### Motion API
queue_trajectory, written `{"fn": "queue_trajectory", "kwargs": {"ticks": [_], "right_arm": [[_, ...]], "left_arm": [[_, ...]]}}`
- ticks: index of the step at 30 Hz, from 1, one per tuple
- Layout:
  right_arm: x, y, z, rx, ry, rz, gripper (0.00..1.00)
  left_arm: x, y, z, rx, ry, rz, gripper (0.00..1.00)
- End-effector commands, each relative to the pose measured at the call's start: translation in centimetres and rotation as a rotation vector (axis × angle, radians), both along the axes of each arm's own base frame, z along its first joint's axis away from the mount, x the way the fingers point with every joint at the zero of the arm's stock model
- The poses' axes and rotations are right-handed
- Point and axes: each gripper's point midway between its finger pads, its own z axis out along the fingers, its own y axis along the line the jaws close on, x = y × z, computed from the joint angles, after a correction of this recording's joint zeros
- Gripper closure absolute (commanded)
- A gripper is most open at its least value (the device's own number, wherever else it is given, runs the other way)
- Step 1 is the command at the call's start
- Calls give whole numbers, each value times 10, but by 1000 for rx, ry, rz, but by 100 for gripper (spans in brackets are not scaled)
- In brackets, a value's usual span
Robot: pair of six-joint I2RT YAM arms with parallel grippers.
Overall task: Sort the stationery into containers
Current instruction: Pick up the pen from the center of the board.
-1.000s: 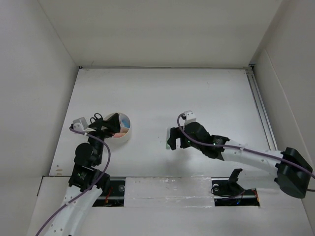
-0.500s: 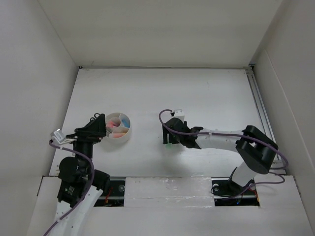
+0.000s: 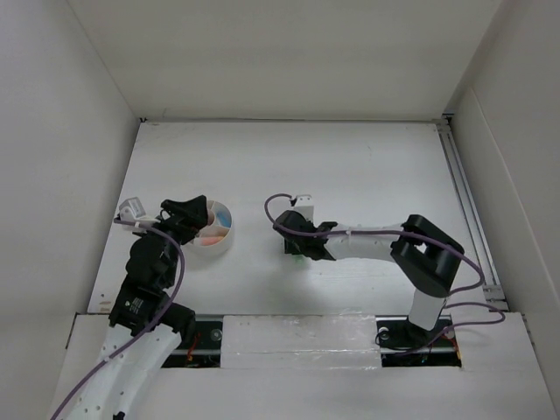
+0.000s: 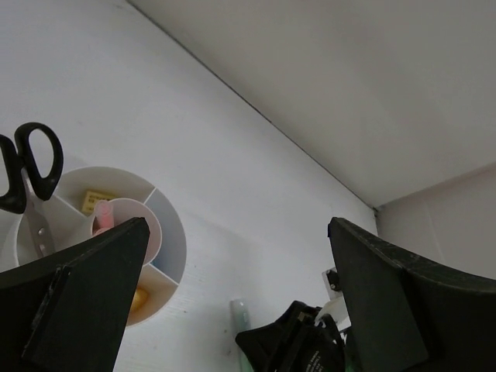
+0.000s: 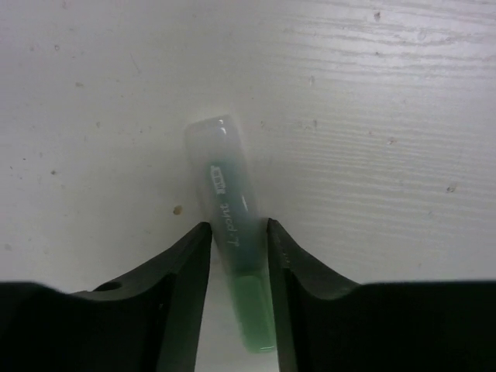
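One each: tub [image 4: 169,232], scissors [image 4: 35,225], green marker [image 5: 225,201]

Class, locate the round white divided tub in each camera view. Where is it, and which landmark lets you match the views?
Top external: tub left of centre.
Left wrist: lower left, scissors standing in it.
Right wrist: not in it.
Shared landmark: the right pincer astride the green marker, seen in all three views.
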Motion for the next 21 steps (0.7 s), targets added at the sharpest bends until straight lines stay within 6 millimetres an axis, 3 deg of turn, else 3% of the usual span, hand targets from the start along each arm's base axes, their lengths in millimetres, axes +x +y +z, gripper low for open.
{"fn": "queue_trajectory", "kwargs": {"ticks": [1,2,6,8,12,13,14,17,19,21], "right_arm": [[-31,-15,-34,-107,116,-37,62],[-41,-17,-40,-143,129,-25,63],[-52,-21,-47,-166,143,-43,63],[-54,-25,-53,-177,153,-50,74],[-58,-31,-58,-199,159,-41,72],[-61,-35,-58,-198,162,-24,96],[-65,-38,-62,-201,174,-20,100],[-68,-37,-55,-129,156,-10,100],[-61,-15,-21,12,65,45,100],[-69,-10,-1,79,-6,107,100]], "left_arm": [[0,3,12,-2,-4,19,0],[0,3,12,-2,-4,19,0],[0,1,14,-10,-22,9,0],[0,0,17,-3,-35,-2,0],[0,-2,19,2,-43,-15,0],[1,-4,17,5,-35,-24,0],[1,-4,17,6,-35,-24,0],[3,-15,17,29,-35,-80,0],[6,-30,17,41,-37,-157,0],[8,-42,11,59,-16,-220,0]]}}
